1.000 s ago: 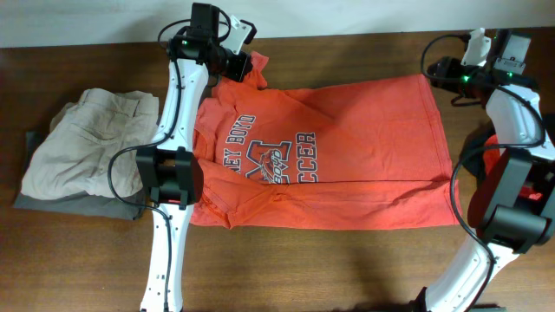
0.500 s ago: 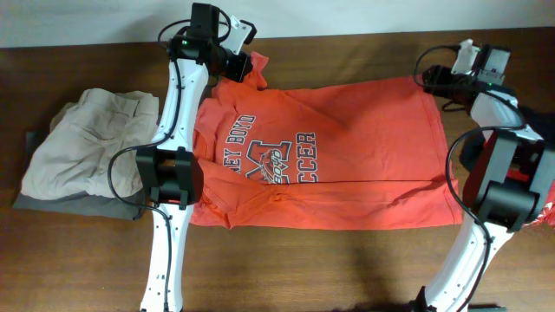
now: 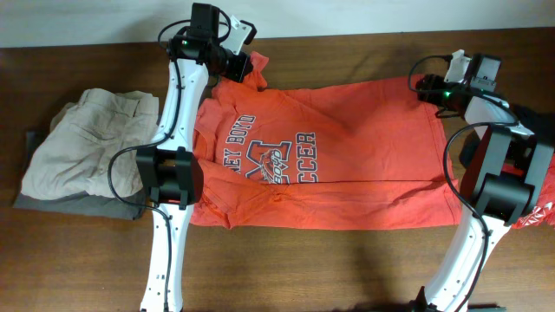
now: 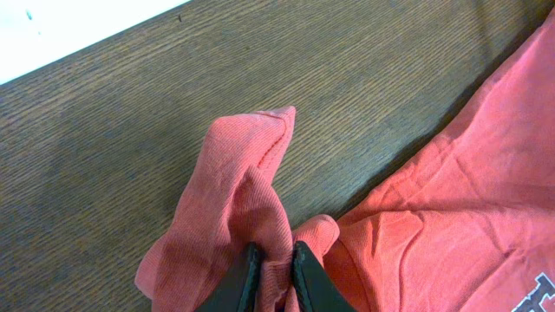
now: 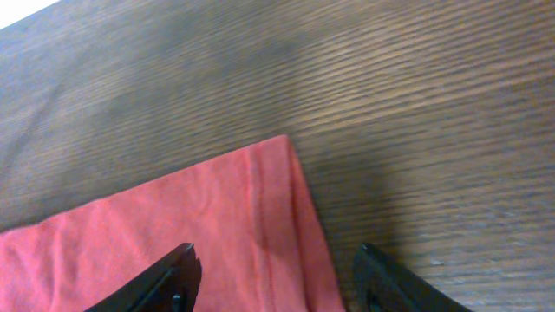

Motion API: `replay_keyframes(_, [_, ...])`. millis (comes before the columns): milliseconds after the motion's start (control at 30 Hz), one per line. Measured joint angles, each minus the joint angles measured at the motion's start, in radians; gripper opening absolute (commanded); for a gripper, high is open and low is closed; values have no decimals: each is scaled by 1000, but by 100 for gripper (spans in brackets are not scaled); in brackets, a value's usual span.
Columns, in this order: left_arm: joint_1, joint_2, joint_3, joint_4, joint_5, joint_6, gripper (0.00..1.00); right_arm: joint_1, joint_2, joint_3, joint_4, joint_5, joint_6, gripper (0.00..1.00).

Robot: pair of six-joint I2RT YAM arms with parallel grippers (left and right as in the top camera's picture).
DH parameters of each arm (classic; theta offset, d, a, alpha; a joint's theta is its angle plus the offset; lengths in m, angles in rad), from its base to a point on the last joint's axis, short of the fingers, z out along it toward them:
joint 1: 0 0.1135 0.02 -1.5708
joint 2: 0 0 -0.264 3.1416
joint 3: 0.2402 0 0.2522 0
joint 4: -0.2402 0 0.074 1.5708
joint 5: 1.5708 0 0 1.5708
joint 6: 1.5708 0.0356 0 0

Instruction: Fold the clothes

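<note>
Along the far edge of the bench (image 3: 347, 260) the orange T-shirt (image 3: 347, 156) lies flat, long axis left to right: left hand (image 4: 271, 253) pinches a sleeve (image 4: 234, 208), right hand (image 5: 273, 260) hangs spread over the hem corner (image 5: 273, 165).

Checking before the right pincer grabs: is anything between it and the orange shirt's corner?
Nothing visible does. The right pincer is open, its fingers either side of the orange T-shirt hem corner, with only the wooden table beyond it.

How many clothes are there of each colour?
Orange shirt: 1
Tan trousers: 1
Grey cloth under the trousers: 1
Red cloth, partly hidden at the right edge: 1
Total: 4
</note>
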Motion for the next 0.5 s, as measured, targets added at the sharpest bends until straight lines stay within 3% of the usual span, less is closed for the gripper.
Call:
replay_keyframes(233, [0,0,0,0,0,0,14,0,3,3,-28,-81,-4,45])
replay_keyframes(433, [0,0,0,-5,0,0,14,-1,8,14,-71,-130,-3,30])
replay_keyframes(500, [0,0,0,-7,0,0,14,-1,11,25,-97,-137,-4,20])
